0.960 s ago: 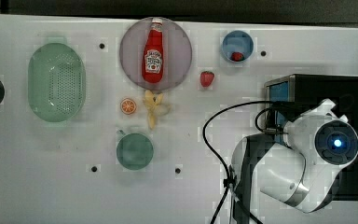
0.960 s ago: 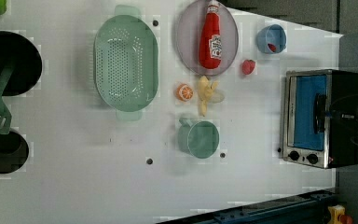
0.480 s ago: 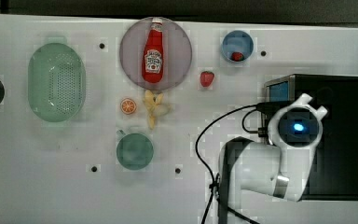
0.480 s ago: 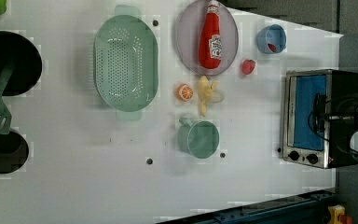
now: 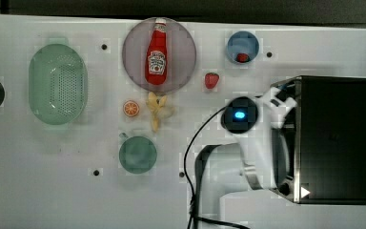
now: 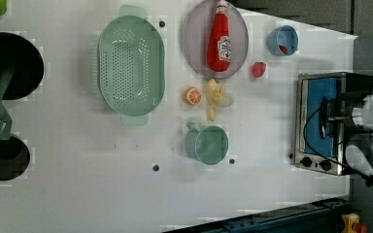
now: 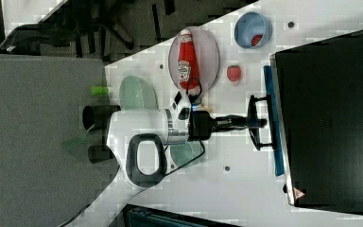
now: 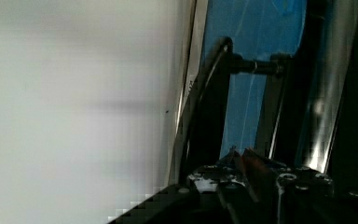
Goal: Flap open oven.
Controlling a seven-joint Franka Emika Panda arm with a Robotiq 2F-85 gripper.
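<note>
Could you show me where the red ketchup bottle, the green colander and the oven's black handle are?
Red ketchup bottle (image 5: 156, 59), top view, on its label.
Green plastic colander (image 6: 131, 65), left view, on its perforated floor.
Black bar handle of the oven (image 7: 253, 122), right view, on the bar's middle.

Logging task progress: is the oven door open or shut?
Shut: the oven's blue door stands flat against its front, with the gripper at the handle.
</note>
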